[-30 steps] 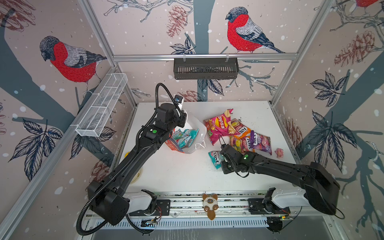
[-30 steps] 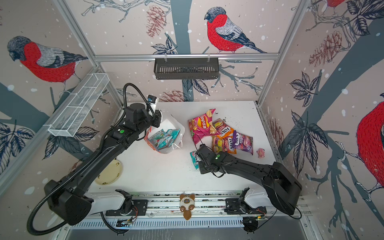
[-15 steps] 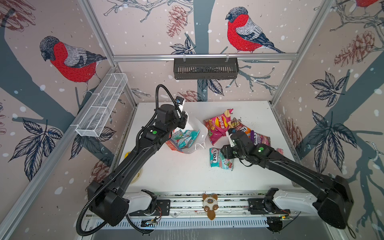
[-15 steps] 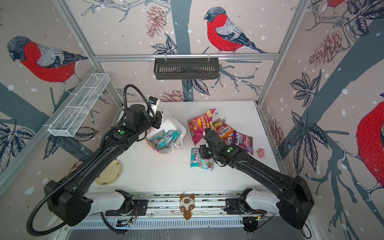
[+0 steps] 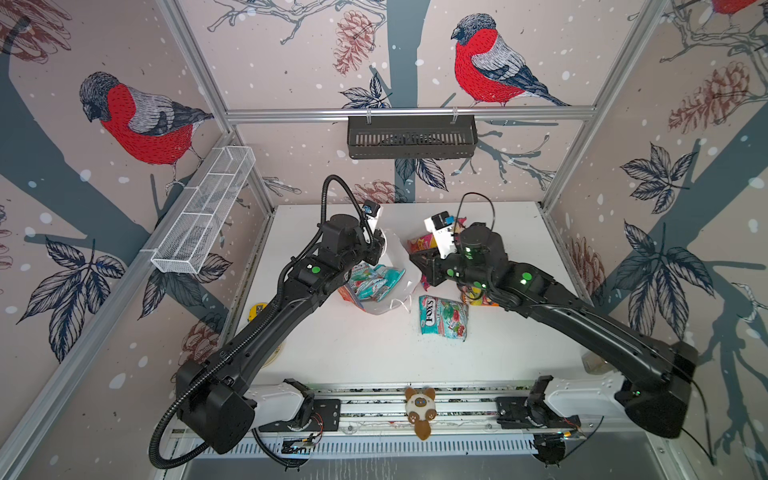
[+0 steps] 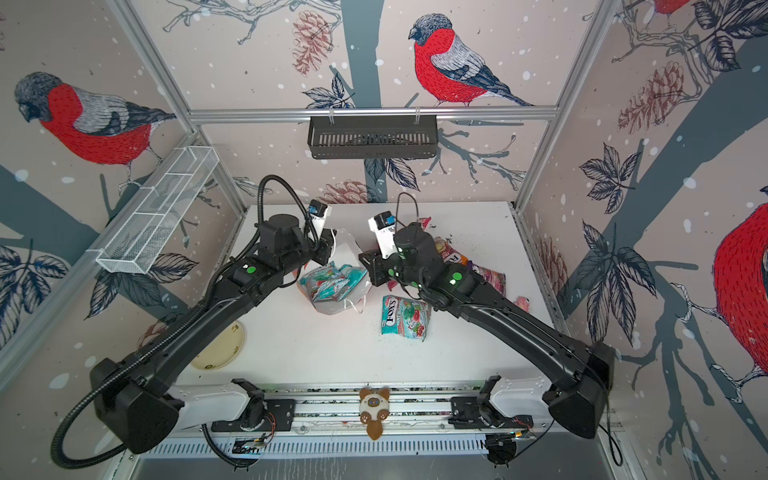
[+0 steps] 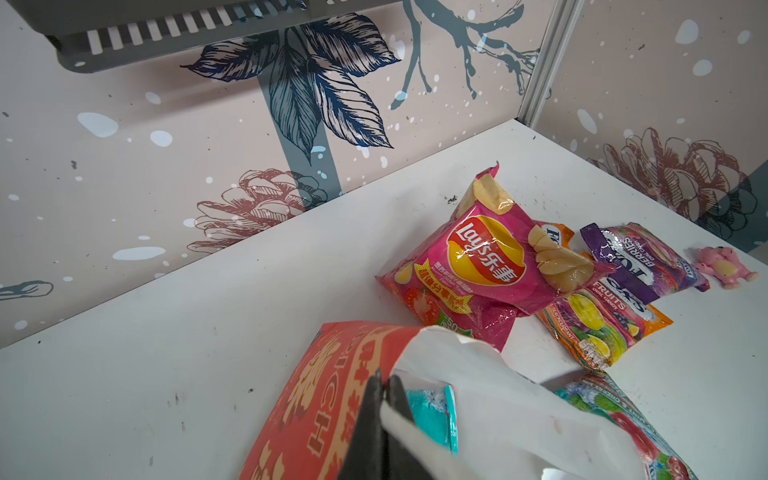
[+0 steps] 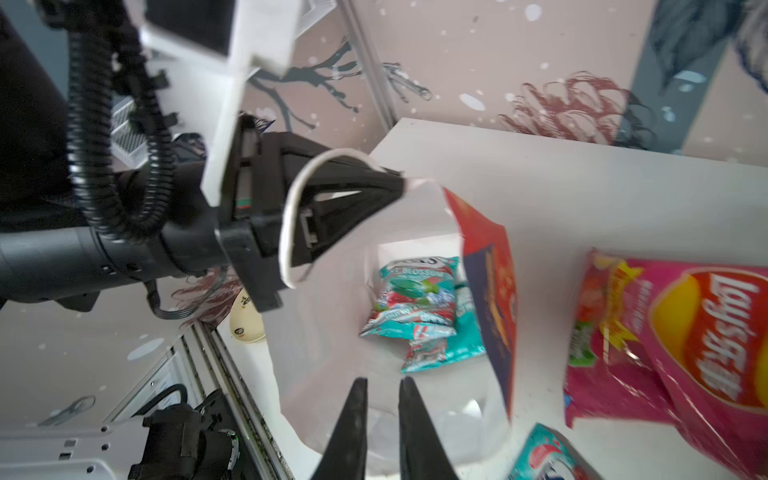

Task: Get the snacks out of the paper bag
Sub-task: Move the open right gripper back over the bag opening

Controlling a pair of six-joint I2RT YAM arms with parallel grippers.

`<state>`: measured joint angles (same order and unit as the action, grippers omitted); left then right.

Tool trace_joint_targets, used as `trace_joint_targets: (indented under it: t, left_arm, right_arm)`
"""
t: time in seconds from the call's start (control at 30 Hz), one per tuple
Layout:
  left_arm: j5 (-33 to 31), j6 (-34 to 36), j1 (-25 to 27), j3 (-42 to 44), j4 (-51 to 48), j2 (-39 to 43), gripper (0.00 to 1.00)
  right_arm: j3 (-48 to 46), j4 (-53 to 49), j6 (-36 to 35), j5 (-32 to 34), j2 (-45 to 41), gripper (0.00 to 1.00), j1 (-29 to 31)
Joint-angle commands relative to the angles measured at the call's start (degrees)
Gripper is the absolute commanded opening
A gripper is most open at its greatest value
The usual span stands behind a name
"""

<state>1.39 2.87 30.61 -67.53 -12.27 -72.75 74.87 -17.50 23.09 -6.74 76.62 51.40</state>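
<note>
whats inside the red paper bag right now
Teal FOX'S packets lie overlapped at the bottom of the paper bag, at least two. Anything beneath them or behind the bag's red wall is hidden.

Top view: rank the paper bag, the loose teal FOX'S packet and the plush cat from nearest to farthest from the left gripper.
1. paper bag, its rim pinched in the left gripper.
2. loose teal FOX'S packet, lying right of the bag.
3. plush cat, far off at the front.

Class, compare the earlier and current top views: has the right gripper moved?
Yes. The right gripper has moved away from the plush cat toy, toward the hanging black basket, up to the paper bag.
</note>
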Motion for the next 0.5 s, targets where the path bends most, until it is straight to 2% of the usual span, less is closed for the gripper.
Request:
trace_joint_targets:
  t: [0.0, 0.47]
  left_arm:
    - [-0.4, -0.8, 0.8, -0.3, 5.1, -0.1, 0.0]
    - [1.3, -4.7, 0.9, -1.3, 4.4, -0.3, 0.0]
  right_arm:
    - [1.5, -2.4, -4.5, -2.2, 3.7, 0.17, 2.0]
    - [-2.4, -8.7, -7.9, 1.4, 13.2, 0.13, 6.1]
